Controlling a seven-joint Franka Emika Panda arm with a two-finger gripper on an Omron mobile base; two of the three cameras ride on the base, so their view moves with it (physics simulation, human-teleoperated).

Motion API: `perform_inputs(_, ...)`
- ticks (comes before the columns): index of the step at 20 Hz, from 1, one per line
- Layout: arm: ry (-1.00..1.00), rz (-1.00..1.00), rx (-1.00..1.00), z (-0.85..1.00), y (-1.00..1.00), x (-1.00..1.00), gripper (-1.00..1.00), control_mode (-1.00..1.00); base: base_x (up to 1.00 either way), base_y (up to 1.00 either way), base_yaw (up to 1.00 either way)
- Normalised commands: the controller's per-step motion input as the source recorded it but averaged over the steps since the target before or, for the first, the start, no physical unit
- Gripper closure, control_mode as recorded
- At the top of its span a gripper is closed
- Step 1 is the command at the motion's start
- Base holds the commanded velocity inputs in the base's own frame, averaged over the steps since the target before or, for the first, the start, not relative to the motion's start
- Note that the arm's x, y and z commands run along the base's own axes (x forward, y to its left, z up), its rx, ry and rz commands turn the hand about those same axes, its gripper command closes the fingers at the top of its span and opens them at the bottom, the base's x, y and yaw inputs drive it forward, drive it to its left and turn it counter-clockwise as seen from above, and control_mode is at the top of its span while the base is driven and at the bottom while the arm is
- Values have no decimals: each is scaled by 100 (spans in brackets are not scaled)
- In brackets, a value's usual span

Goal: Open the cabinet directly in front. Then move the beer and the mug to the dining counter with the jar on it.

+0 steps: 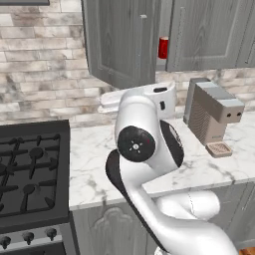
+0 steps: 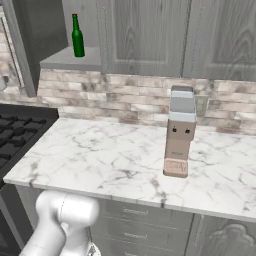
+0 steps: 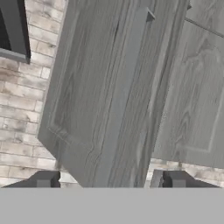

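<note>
Backdrop: brick wall over white marble worktop [image 2: 100, 155].
Cabinet: grey wood-grain upper wall cabinet [image 1: 122, 40], left door swung out.
Inside: small red mug [image 1: 163, 48]; slim dark-green bottle [image 2: 77, 36].
Gripper [image 3: 105, 178]: jaws wide, empty, well away from the slim bar handle [image 3: 124, 87].

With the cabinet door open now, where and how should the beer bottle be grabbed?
Grip the beer around its straight lower body, jaws level, coming in from the open front of the cabinet. It stands upright near the shelf's front edge, and the body gives a steadier hold than the thin neck. The swung door stands to the left.
</note>
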Motion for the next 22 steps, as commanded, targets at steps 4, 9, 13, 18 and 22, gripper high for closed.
perform_inputs(4,-9,3,9,0,-43,-92,-100,-100,0,0,0)
perform_inputs(9,0,32,19,-9,-100,-53,-100,-100,0,0,0)
perform_inputs(13,4,46,14,-7,-83,10,-100,-100,0,0,0)
perform_inputs(18,1,44,8,0,-65,61,-100,-100,0,0,0)
perform_inputs(22,5,38,10,0,-37,61,-100,-100,0,0,0)
